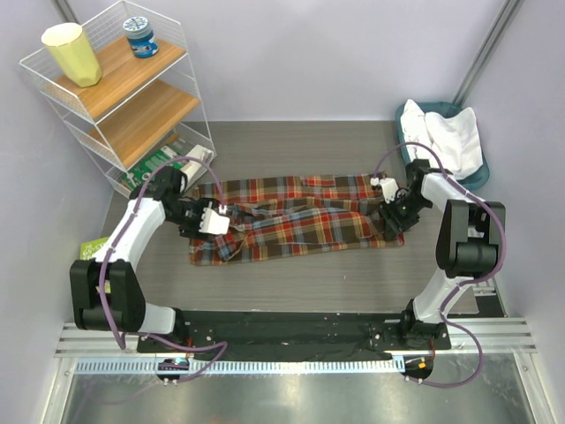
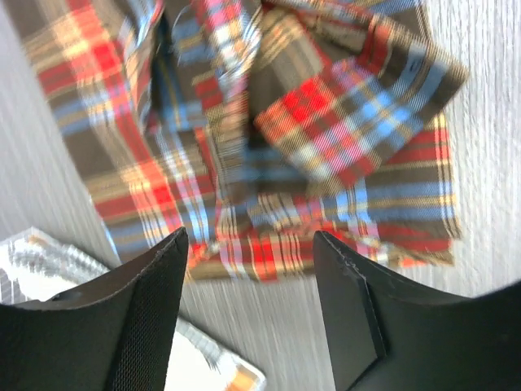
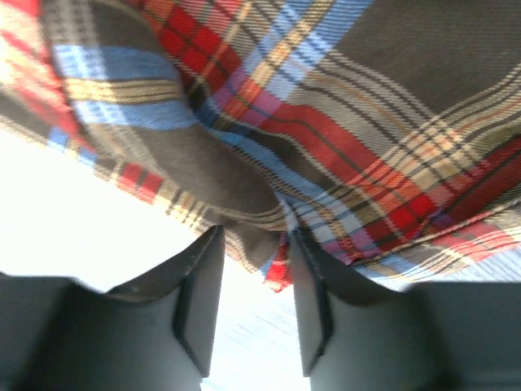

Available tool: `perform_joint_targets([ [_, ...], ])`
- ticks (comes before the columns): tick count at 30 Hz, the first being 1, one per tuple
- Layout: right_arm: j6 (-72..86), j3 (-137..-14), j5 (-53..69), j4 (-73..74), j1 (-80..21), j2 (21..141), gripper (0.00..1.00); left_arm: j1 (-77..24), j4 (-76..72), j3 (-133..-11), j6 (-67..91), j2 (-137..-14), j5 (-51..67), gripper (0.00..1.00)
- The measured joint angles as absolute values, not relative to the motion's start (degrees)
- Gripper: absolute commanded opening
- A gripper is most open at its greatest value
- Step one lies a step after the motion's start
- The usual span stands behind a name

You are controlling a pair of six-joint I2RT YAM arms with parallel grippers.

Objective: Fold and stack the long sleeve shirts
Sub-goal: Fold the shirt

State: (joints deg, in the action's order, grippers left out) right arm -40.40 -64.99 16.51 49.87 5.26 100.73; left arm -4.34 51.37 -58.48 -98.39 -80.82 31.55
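Note:
The plaid long sleeve shirt (image 1: 296, 221) lies spread and partly folded across the middle of the table. My left gripper (image 1: 216, 219) hovers at its left end. In the left wrist view the left gripper (image 2: 248, 244) is open with nothing between its fingers (image 2: 151, 305), and the plaid shirt (image 2: 269, 138) lies bunched just beyond them. My right gripper (image 1: 389, 215) is at the shirt's right end. Up close the right gripper (image 3: 254, 240) stands open, with a hem of the plaid shirt (image 3: 326, 122) dipping between its fingertips. The white long sleeve shirt (image 1: 452, 137) sits crumpled in the teal basket (image 1: 408, 119).
A white wire rack with wooden shelves (image 1: 132, 97) stands at the back left, holding a yellow cup (image 1: 72, 53) and a blue jar (image 1: 140, 36). A green packet (image 1: 88, 248) lies by the left arm. A pale flat packet (image 2: 49, 257) shows under my left finger.

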Motion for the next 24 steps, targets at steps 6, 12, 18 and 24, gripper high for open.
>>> perform_joint_targets([
  [6, -41.3, -68.4, 19.9, 55.2, 5.3, 97.8, 0.57, -2.4, 53.1, -61.8, -91.8, -78.9, 33.8, 0.67],
  [12, -41.9, -75.5, 24.3, 59.5, 4.8, 93.8, 0.54, -4.0, 51.3, -68.8, -73.1, -83.3, 36.2, 0.57],
  [18, -38.1, -83.4, 26.2, 58.9, -0.8, 96.5, 0.48, -7.8, 49.7, -73.5, -59.3, -92.3, 34.0, 0.53],
  [24, -35.1, -86.7, 26.2, 56.7, -9.2, 101.2, 0.48, -9.8, 51.0, -73.5, -54.2, -95.7, 32.6, 0.56],
])
